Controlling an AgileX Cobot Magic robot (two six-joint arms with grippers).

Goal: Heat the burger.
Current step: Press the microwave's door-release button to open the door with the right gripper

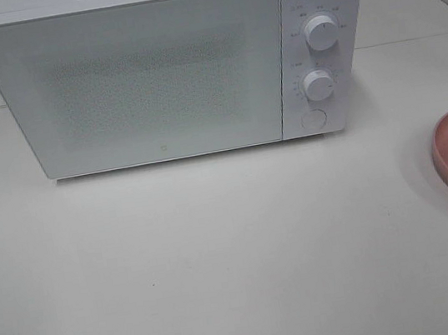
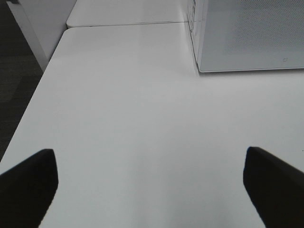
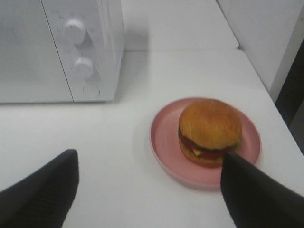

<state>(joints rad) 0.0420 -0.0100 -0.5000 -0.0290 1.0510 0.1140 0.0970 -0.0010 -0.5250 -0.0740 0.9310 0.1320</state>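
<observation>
burger (image 3: 210, 130): on pink plate (image 3: 164, 142), right of closed microwave (image 1: 143, 78) | right gripper (image 3: 147, 164): fingers spread, empty, burger just ahead, nearer arm | left gripper (image 2: 148, 154): fingers spread wide, empty, well apart from burger

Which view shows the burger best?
Right wrist: the whole burger sits in frame on the pink plate, bun and layers clear. Exterior high catches only a sliver at its right edge. Left wrist shows none of it.
</observation>
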